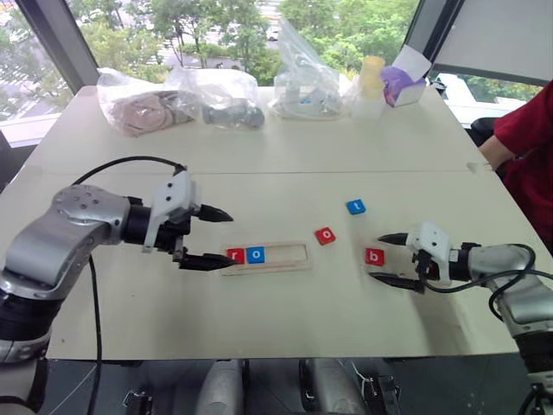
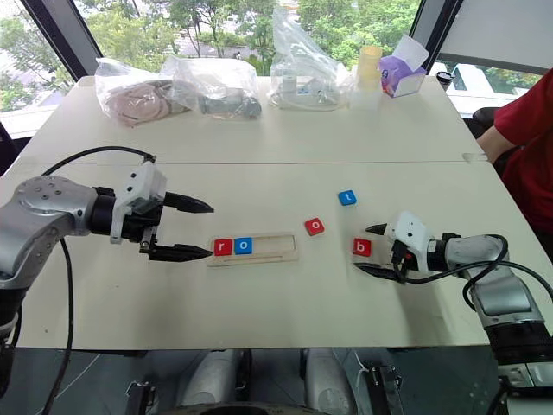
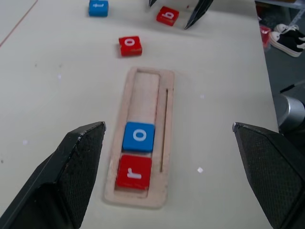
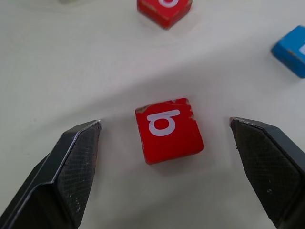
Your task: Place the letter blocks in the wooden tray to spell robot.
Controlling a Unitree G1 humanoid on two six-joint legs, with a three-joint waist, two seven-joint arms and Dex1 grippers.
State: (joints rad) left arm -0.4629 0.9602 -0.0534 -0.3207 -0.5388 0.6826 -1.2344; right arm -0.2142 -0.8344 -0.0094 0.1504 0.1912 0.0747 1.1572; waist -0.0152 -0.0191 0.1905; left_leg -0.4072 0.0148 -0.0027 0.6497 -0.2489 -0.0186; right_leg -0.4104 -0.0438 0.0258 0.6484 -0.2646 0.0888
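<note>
1. Tray: long narrow wooden tray of pale wood with a thin raised rim (image 1: 285, 264), flat on the white table (image 1: 259, 173). You have the red "r" tile (image 1: 235, 256) and the blue "o" tile (image 1: 256, 255) seated side by side at its left end; the remaining slots are bare.
2. Loose tiles: red square "b" tile (image 4: 167, 130), red "o" tile (image 1: 325, 235) and blue "t" tile (image 1: 355, 207), all on the table right of the tray, apart from one another.
3. Handling: judge them light, rigid and smooth-faced, with chipped edges on the "b". Pinch across two opposite side edges; a top contact would likely slide.
4. Right gripper (image 1: 393, 258): jaws spread wide, empty, straddling the "b" tile without touching it.
5. Left gripper (image 1: 216, 236): fingers wide apart, holding nothing, beside the tray's left end.
</note>
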